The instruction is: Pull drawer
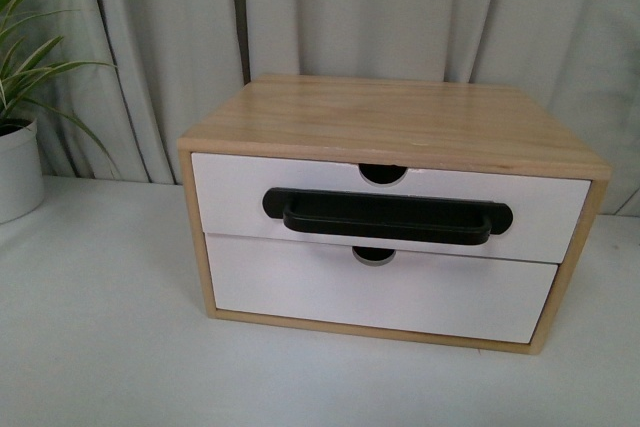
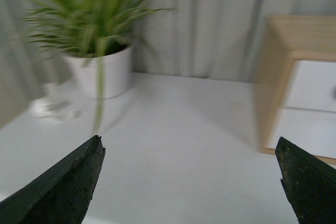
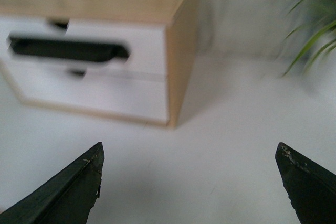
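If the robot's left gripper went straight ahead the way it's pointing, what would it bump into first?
The left gripper would probably touch the bare white table first, in the gap between the plant pot and the wooden cabinet. Depth is unclear, so that's a guess.

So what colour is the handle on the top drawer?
Black; the handle stands out against the white drawer front, clearest in the front view.
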